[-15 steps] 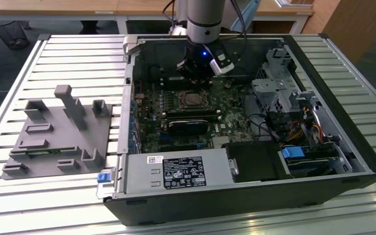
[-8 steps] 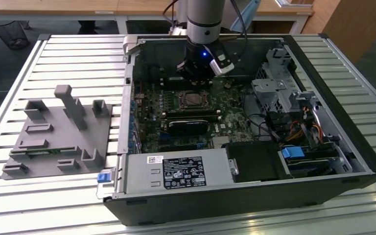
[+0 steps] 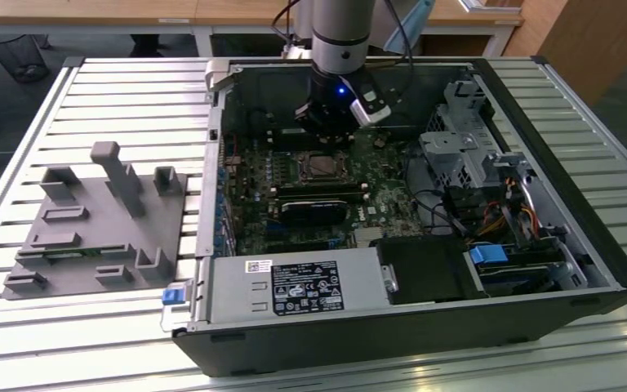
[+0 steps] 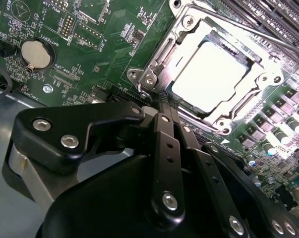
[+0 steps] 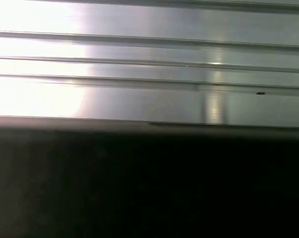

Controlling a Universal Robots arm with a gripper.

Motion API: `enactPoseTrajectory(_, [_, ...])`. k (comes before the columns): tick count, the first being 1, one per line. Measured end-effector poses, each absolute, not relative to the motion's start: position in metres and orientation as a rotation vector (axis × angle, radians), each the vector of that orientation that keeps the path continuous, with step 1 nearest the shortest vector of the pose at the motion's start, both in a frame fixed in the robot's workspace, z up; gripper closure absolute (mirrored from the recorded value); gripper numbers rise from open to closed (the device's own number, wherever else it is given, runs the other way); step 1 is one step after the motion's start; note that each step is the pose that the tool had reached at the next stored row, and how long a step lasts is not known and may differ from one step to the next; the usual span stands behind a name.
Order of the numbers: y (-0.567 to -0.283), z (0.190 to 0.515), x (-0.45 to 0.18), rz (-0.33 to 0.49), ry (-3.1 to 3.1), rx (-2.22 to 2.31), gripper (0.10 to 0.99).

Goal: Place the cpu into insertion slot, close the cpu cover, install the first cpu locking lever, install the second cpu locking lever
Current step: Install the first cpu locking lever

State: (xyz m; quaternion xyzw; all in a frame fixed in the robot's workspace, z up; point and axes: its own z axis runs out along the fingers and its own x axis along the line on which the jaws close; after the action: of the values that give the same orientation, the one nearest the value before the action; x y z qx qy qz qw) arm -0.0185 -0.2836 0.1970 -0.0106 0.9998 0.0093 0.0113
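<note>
**Claw closed at the socket edge, cpu seated**

I see the cpu [image 4: 212,74] lying flat in the insertion slot [image 4: 156,59], with the cpu cover [image 4: 237,106] framing it; my claw [image 4: 161,106] has its fingers pressed together on nothing, tips at the socket's rim, probably so they can push a lever rather than grasp

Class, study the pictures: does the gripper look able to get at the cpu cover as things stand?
Probably yes. In the second wrist view the gripper sits right at the corner of the cpu cover, which lies closed over the cpu, with nothing between them.
</note>
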Motion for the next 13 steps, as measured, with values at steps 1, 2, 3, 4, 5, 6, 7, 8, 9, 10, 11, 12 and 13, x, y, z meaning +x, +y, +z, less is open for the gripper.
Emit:
enactPoseTrajectory(1, [-0.2835, 0.1969, -0.0182, 0.030, 3.119, -0.033, 0.980])
enactPoseTrajectory(2, [-0.2834, 0.1968, -0.0179, 0.031, 3.118, -0.033, 0.980])
enactPoseTrajectory(3, [-0.2832, 0.1967, -0.0176, 0.032, 3.118, -0.033, 0.980])
enactPoseTrajectory(4, [-0.2832, 0.1967, -0.0174, 0.034, 3.118, -0.033, 0.980])
enactPoseTrajectory(5, [-0.2832, 0.1967, -0.0173, 0.036, 3.118, -0.033, 0.980])
enactPoseTrajectory(6, [-0.2831, 0.1967, -0.0173, 0.039, 3.118, -0.033, 0.980])
enactPoseTrajectory(7, [-0.2832, 0.1967, -0.0173, 0.042, 3.118, -0.033, 0.980])
enactPoseTrajectory(8, [-0.2832, 0.1967, -0.0173, 0.046, 3.118, -0.033, 0.980])
enactPoseTrajectory(9, [-0.2832, 0.1967, -0.0172, 0.050, 3.118, -0.033, 0.980])
enactPoseTrajectory(10, [-0.2832, 0.1967, -0.0172, 0.055, 3.118, -0.033, 0.980])
enactPoseTrajectory(11, [-0.2832, 0.1967, -0.0172, 0.059, 3.118, -0.033, 0.980])
enactPoseTrajectory(12, [-0.2831, 0.1967, -0.0172, 0.064, 3.117, -0.033, 0.980])
enactPoseTrajectory(13, [-0.2831, 0.1967, -0.0173, 0.068, 3.117, -0.033, 0.980])
